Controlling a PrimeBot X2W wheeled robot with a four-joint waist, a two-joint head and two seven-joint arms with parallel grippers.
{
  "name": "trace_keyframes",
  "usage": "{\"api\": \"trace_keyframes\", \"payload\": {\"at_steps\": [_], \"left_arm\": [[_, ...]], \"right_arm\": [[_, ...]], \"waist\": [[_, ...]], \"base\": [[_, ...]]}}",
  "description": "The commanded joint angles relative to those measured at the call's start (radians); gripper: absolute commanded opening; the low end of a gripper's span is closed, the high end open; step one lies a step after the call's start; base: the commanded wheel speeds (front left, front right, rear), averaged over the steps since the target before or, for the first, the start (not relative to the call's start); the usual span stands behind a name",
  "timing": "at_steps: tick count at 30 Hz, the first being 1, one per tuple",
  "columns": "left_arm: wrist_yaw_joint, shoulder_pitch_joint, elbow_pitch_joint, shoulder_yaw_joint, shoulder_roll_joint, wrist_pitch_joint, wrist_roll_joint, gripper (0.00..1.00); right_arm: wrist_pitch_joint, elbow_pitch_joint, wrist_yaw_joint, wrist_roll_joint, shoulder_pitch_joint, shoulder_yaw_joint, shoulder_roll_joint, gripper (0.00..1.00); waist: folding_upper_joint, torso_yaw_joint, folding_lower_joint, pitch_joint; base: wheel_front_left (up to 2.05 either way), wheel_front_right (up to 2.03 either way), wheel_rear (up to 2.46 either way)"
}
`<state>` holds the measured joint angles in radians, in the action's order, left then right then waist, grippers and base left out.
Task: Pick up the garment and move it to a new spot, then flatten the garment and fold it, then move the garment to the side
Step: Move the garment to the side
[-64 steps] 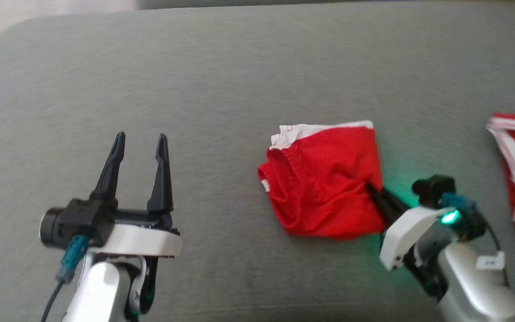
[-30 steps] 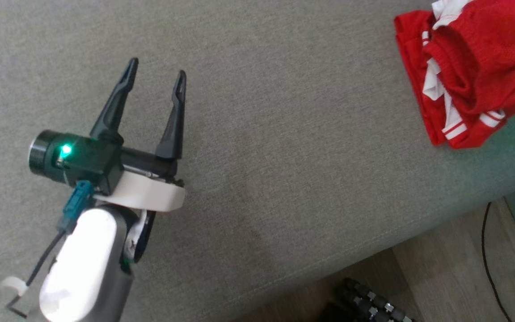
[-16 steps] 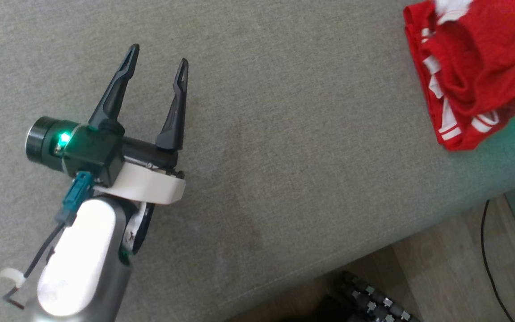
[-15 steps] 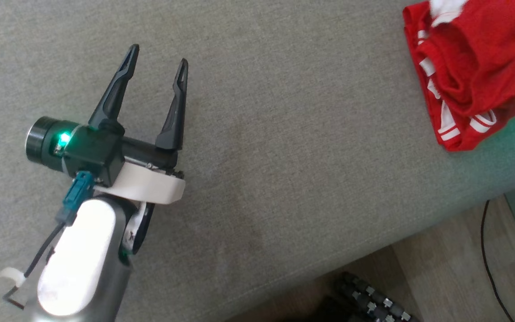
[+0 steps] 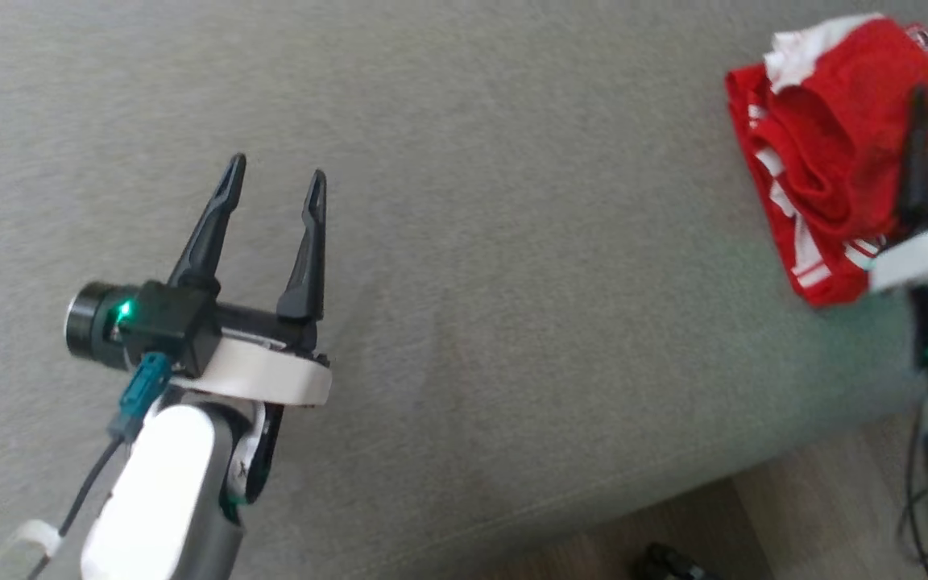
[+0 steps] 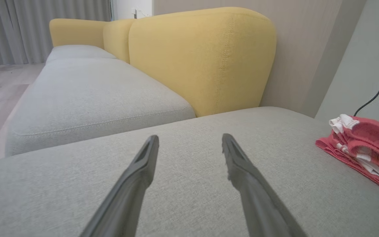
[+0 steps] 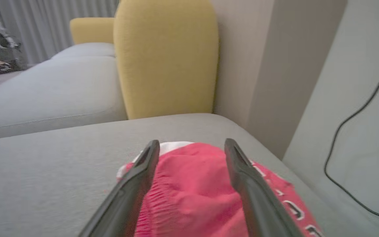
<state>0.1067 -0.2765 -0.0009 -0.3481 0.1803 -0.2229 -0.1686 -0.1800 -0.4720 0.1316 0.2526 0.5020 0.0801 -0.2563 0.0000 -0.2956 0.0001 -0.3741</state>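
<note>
Resting in a red-and-white heap, the garment (image 5: 826, 153) lay at the right end of the grey seat cushion (image 5: 512, 282), near its front edge. The right gripper (image 7: 192, 144) held its fingers spread over the cloth, pinching nothing. The left gripper (image 5: 275, 169) hovered well apart over bare cushion, fingers equally wide. With the cloth apparently set aside, a clean finish likely meant drawing the right fingers straight back and up, so no fold snagged or dragged.

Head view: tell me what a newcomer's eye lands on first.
The red-and-white garment pile at the right edge of the grey cushion, with the right gripper open over it. Then the left gripper, open at lower left, and the yellow backrest in the wrist views.
</note>
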Motion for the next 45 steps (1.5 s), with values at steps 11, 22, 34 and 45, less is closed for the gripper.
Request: {"api": "trace_keyframes", "payload": {"at_steps": [11,22,34,45], "left_arm": [[0.038,0.083,-0.018,0.078,-0.001,-0.029,-0.046,1.0],[0.047,0.187,0.003,0.103,0.018,-0.036,-0.064,1.0],[0.047,0.26,0.012,0.091,0.037,-0.024,-0.077,1.0],[0.054,0.309,0.018,0.083,0.045,-0.008,-0.092,1.0]], "right_arm": [[0.123,0.373,-0.001,-0.053,-0.222,-0.071,0.14,1.0],[0.177,0.439,-0.001,-0.062,-0.324,-0.138,0.169,1.0],[0.197,0.446,-0.001,-0.078,-0.402,-0.165,0.179,1.0],[0.221,0.478,-0.001,-0.088,-0.484,-0.147,0.193,1.0]], "waist": [[0.0,0.168,-0.0001,0.121],[0.0,0.26,-0.0001,0.222],[0.0,0.272,-0.0001,0.301],[0.0,0.263,-0.0001,0.366]], "base": [[0.0,0.0,0.0],[0.0,0.0,0.0],[0.0,0.0,0.0],[0.0,0.0,0.0]]}}
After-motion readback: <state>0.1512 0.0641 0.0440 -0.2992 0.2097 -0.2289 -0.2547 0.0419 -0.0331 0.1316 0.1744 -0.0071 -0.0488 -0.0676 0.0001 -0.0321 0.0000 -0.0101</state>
